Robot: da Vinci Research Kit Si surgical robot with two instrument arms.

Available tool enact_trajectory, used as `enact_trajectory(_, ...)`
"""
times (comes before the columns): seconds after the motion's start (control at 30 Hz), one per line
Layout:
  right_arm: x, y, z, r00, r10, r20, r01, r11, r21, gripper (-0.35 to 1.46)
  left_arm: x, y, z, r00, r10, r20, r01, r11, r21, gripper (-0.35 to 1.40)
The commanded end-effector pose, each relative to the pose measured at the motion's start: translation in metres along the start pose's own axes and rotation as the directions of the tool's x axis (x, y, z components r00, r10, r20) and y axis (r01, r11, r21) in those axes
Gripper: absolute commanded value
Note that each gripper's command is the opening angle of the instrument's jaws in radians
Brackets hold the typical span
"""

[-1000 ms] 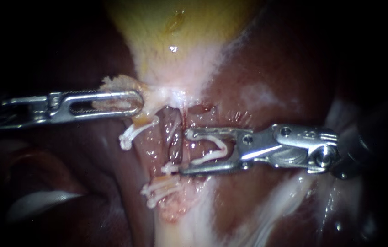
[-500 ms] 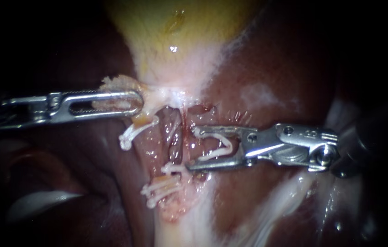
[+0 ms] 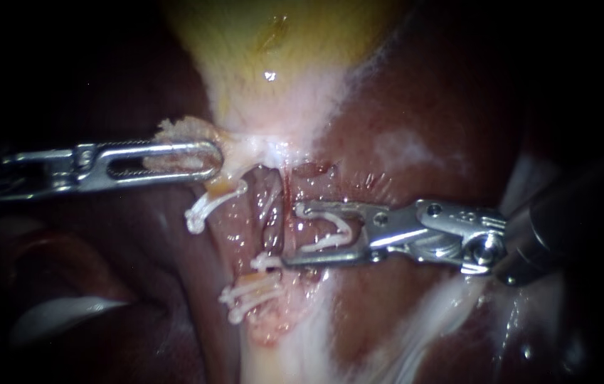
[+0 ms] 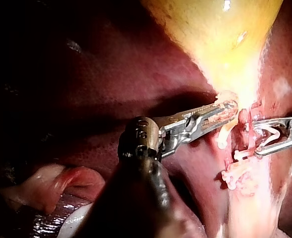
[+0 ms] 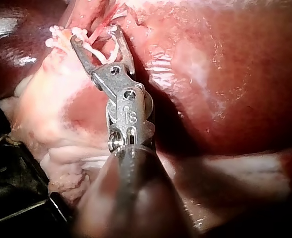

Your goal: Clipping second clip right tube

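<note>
Sliding in toward the right tube, the right tool now has its jaws narrower around the white clip they carry. The left tool is clenched on the gallbladder neck. Both jaw tips should pass the tube, clear of the seated clip, before squeezing.

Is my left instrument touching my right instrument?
Apart. The endoscope view shows a stretch of tissue between the left instrument and the right instrument.
</note>
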Motion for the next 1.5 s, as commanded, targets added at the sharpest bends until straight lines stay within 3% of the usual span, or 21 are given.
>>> enact_trajectory(0.03,-0.0001,0.0000,0.0002,1.000,-0.002,0.001,0.002,1.000,0.002,0.50,0.0000,0.0000,0.0000,1.0000,0.000,0.000,0.000,1.000,0.000,-0.35)
enact_trajectory(0.6,-0.0013,0.0005,0.0031,1.000,0.025,0.005,-0.025,0.999,0.044,0.50,0.0001,0.0000,0.0001,1.0000,0.001,-0.003,-0.001,1.000,0.001,-0.35)
enact_trajectory(1.0,-0.0011,0.0001,0.0033,0.995,0.085,-0.050,-0.079,0.990,0.113,0.50,0.0001,0.0000,0.0001,1.0000,0.001,-0.003,-0.001,1.000,0.001,-0.35)
enact_trajectory(1.2,-0.0006,-0.0007,0.0030,0.992,0.101,-0.075,-0.088,0.983,0.159,0.50,0.0001,0.0000,0.0001,1.0000,0.001,-0.003,-0.001,1.000,0.001,-0.35)
enact_trajectory(1.5,0.0015,-0.0026,0.0020,0.985,0.127,-0.117,-0.100,0.971,0.218,0.50,0.0001,0.0000,0.0001,1.0000,0.001,-0.003,-0.001,1.000,0.001,-0.35)
